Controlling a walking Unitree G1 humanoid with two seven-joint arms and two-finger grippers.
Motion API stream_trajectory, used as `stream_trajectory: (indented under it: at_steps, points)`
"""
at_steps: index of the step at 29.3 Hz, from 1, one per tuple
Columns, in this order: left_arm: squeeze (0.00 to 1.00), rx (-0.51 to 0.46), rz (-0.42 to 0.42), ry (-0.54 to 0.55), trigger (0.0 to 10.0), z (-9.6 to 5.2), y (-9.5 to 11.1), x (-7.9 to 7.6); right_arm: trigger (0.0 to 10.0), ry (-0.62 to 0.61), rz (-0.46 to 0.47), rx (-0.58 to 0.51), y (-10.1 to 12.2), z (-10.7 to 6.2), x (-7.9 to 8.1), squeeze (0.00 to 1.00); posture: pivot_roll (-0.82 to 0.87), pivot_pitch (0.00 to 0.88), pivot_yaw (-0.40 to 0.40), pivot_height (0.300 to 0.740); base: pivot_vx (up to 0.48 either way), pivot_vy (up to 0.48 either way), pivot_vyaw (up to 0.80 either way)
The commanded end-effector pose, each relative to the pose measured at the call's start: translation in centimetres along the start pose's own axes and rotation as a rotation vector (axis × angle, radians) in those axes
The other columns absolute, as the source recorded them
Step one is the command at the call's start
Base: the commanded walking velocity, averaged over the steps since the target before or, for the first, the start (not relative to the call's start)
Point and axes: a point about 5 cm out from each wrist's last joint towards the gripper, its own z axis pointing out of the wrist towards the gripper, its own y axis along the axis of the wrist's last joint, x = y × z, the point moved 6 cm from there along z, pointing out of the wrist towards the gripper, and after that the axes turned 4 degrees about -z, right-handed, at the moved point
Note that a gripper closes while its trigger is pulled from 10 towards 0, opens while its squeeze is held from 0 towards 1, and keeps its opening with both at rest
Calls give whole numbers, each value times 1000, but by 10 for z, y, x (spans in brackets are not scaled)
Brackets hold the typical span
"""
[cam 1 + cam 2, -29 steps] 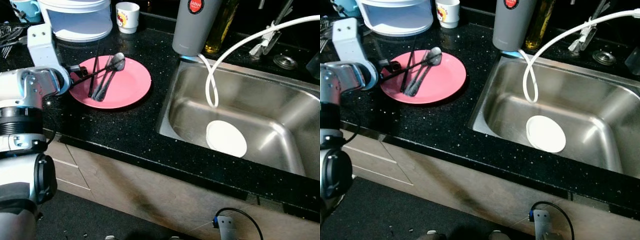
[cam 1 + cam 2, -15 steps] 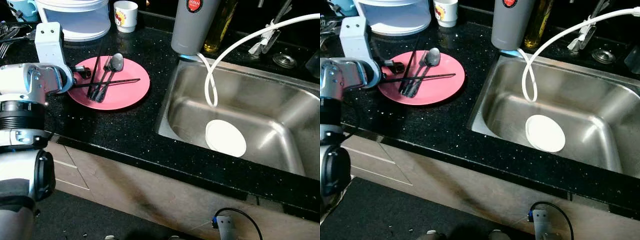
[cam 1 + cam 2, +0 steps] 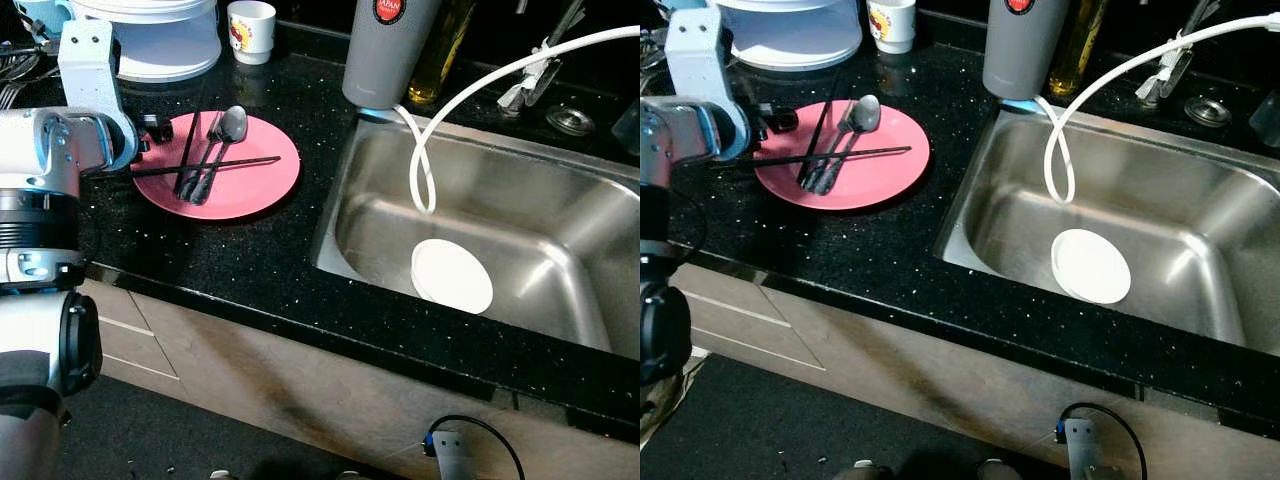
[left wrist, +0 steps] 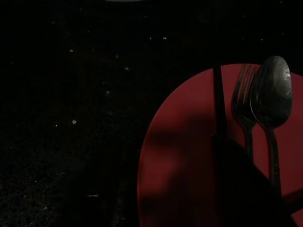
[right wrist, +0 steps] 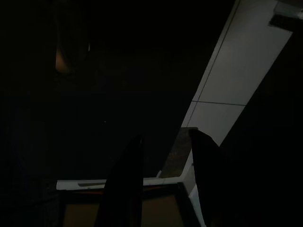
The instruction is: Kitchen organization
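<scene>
L gripper (image 3: pixel 152 128) sits at the left rim of the round pink plate (image 3: pixel 255 190) on the black speckled counter (image 3: pixel 240 260); can't tell if its fingers are open. On the plate: metal spoon (image 3: pixel 228 128), fork (image 4: pixel 242 101), black chopsticks (image 3: pixel 205 165) laid crosswise. R gripper (image 5: pixel 163 182) hangs idle w/ fingers parted, holding nothing. Steel sink (image 3: pixel 560 215) to the right holds a white dish (image 3: pixel 452 276).

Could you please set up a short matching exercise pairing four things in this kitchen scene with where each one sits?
Things:
1. spoon
2. white dish
3. white mug
4. grey bottle

Places:
A. on the sink floor
B. on the pink plate
C. at the sink's back left corner
D. on the counter behind the plate

Pairs: 1-B, 2-A, 3-D, 4-C
</scene>
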Motion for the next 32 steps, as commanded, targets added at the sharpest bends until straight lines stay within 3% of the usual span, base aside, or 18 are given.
stream_trajectory:
  at_steps: [1,8,16,21,23,24,25,26,27,29,32]
  points:
    - [0,1,2,24,0,-4,4,8,10000,-14,-13,-11,2,0,-4,0,112,158,-44,740,0,0,0]
    - [0,64,11,25,0,3,-17,8,10000,-15,-14,-13,2,0,-4,0,108,160,-43,740,0,0,0]
    - [0,121,77,100,0,14,-42,23,10000,-16,-13,-14,2,0,-4,0,103,161,-40,740,0,0,0]
    - [0,114,79,108,0,14,-42,25,10000,-16,-14,-15,2,0,-4,0,103,161,-40,740,0,0,0]
    - [0,42,90,98,78,13,-27,21,10000,-15,-16,-16,2,0,-4,0,102,163,-42,740,0,0,0]
    - [0,9,92,94,2627,12,-20,19,10000,-15,-17,-16,2,0,-4,0,102,163,-42,740,0,0,0]
    - [0,-11,93,92,10000,11,-16,18,10000,-15,-18,-16,2,0,-4,0,102,163,-42,740,0,0,0]
    - [0,-42,93,85,10000,9,-8,16,10000,-14,-20,-16,2,0,-4,0,102,163,-42,740,0,0,0]
    - [1000,-67,93,80,10000,7,-1,15,10000,-14,-23,-17,3,0,-4,0,102,163,-42,740,0,0,0]
    - [1000,-114,109,64,10000,1,13,8,10000,-13,-30,-19,3,0,-4,0,102,163,-42,740,0,0,0]
    - [1000,-121,112,56,10000,0,16,6,10000,-13,-32,-20,3,0,-4,0,102,162,-42,740,0,0,0]
